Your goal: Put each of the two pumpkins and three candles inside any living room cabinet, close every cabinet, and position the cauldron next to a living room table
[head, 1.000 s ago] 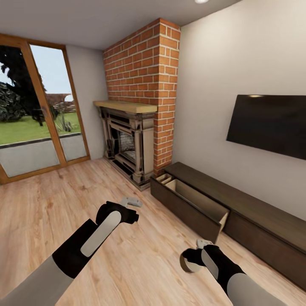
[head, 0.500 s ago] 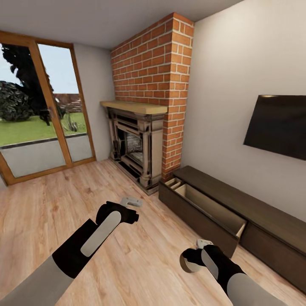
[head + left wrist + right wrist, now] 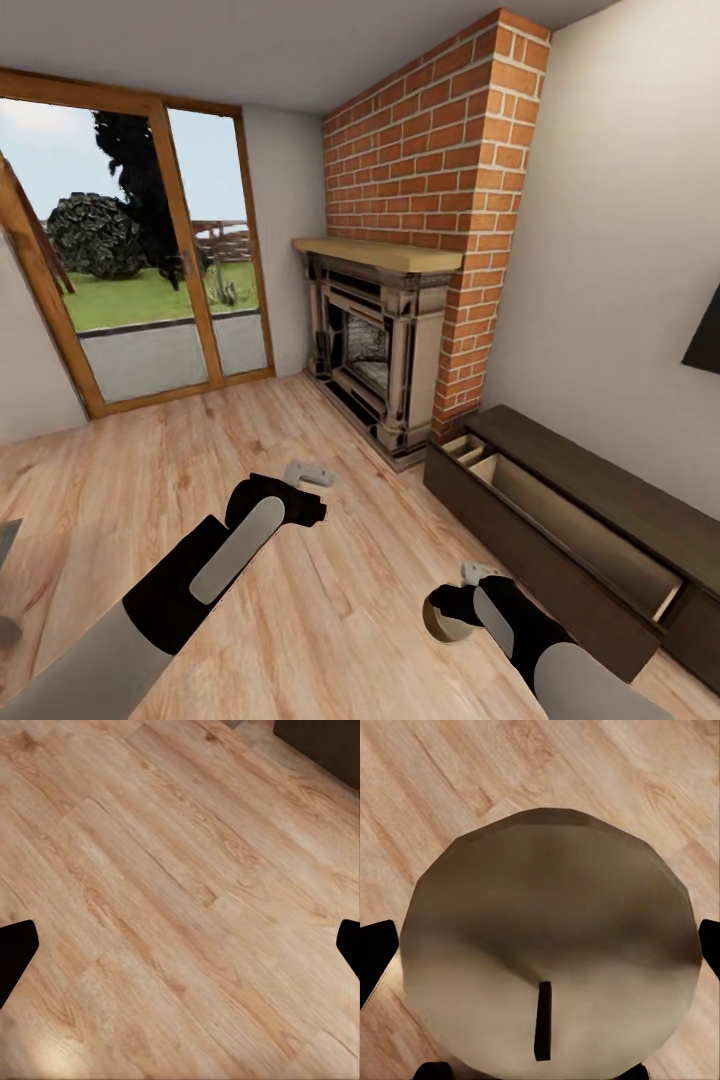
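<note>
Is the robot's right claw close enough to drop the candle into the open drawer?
Probably not yet. The right claw holds the candle over bare floor, apart from the open drawer, though nothing blocks the way.

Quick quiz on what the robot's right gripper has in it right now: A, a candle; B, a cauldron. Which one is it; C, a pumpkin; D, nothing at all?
A. The right gripper is shut on a candle: the right wrist view shows a round grey-beige top with a dark wick between the jaws, above the wood floor.
</note>
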